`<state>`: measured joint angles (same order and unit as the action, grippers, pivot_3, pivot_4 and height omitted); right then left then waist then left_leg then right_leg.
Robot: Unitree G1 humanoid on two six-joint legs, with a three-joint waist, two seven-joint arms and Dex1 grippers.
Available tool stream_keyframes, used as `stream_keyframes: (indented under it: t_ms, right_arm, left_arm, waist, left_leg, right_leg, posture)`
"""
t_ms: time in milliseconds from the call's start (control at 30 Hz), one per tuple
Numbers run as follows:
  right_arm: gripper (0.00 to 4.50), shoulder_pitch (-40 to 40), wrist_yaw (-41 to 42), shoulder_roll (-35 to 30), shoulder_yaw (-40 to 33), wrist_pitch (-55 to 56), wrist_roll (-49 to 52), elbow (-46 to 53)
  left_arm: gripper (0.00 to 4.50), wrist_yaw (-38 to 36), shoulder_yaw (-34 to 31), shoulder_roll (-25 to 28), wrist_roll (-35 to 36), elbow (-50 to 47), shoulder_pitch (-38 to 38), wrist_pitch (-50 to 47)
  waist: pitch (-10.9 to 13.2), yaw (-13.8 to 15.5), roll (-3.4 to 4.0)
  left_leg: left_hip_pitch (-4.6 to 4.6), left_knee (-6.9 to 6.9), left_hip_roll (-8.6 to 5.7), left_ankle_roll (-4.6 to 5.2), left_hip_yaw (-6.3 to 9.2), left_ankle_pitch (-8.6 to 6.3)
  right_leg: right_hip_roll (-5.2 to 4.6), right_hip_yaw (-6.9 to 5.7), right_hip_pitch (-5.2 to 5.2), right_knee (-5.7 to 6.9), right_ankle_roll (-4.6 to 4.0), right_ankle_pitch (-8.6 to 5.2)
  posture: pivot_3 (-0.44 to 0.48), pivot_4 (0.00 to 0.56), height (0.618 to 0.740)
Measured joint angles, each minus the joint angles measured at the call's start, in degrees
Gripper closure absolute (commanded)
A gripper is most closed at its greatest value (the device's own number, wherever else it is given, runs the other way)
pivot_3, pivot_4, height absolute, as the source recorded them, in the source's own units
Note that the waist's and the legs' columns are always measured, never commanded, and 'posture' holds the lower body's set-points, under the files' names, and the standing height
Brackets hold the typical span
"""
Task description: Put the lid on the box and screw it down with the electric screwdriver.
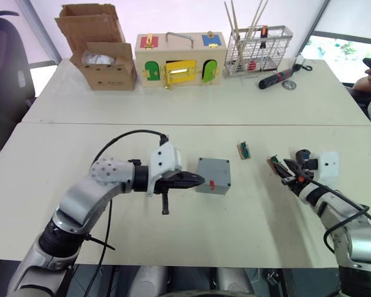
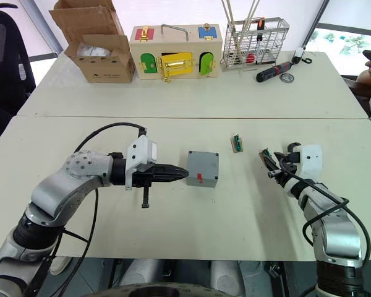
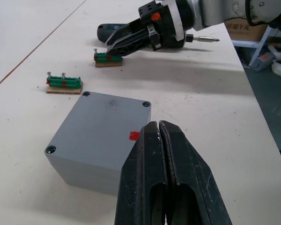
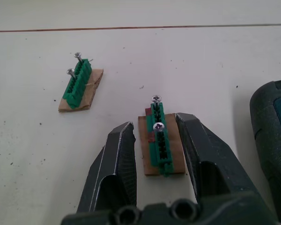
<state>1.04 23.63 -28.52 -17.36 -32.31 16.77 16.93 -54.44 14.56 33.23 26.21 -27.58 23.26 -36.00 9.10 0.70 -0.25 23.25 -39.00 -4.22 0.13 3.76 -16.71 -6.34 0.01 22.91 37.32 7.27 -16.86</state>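
Grey box [image 1: 214,176] is seen at the middle of the white table [image 1: 173,105], its lid [image 3: 105,121] already seated on top with empty screw holes visible at three corners and a small red mark on the side facing the robot. That gripper is held at the box's nine o'clock, its black fingers pressed together with nothing between them, their tips at or just short of the box wall; contact cannot be judged for certain. At the box's three o'clock the right gripper [image 4: 154,136] is lowered over a green screw holder on a card [image 4: 160,146], the fingers spread to either side of it without clamping. A second green screw holder [image 1: 243,150] is found between that gripper and the box, towards one o'clock from the box. The electric screwdriver [image 3: 113,31] lies just beyond the right gripper, partly hidden by it. Along the far edge are set a cardboard box [image 1: 99,46], a wooden box with coloured doors [image 1: 180,60] and a wire basket [image 1: 258,49].
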Motion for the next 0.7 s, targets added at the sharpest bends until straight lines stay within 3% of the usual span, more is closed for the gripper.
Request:
stream_keyframes:
  t_ms: [133, 700]
  right_arm:
    - [4.47, -0.19, -0.02, -0.03, 0.33, 0.42, -0.51, -0.88]
    - [4.47, -0.71, -0.20, -0.04, -0.26, 1.55, -0.12, 0.02]
  left_arm:
    - [4.50, 0.48, 0.02, -0.19, 0.01, 0.00, 0.00, 0.00]
    - [4.50, 0.46, -0.01, -0.12, -0.17, 0.49, 0.00, 0.28]
  waist:
    - [0.00, -0.01, 0.00]
    - [0.00, 0.03, 0.02]
  left_leg:
    - [0.00, 0.00, 0.00, 0.00, 0.00, 0.00]
    - [0.00, 0.00, 0.00, 0.00, 0.00, 0.00]
  right_leg:
    - [0.00, 0.00, 0.00, 0.00, 0.00, 0.00]
    - [0.00, 0.00, 0.01, 0.00, 0.00, 0.00]
  posture:
    - [0.000, 0.150, 0.740]
    - [0.000, 0.150, 0.740]
